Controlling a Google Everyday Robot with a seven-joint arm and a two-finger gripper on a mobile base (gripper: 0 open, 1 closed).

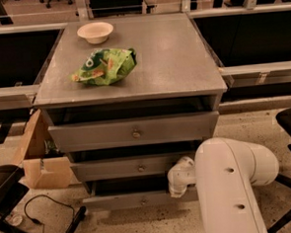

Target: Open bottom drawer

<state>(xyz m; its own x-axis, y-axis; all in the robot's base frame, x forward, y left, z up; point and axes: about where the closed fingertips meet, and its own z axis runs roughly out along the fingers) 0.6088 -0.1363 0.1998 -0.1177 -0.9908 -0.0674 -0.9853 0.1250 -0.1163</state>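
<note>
Bottom drawer (121, 201), a slim grey front with a small round knob, sits lowest in the grey three-drawer metal cabinet (181, 62). The robot's white gripper (181, 181) is at its right end; whether it is open or closed cannot be told. A straight, level outward pull looks best.

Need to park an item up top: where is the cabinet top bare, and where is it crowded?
Bare: the cabinet top right of the green bag, through to its front edge. Crowded: back-left, bowl and bag. The gripper sits low by the bottom drawer, right of its knob.
</note>
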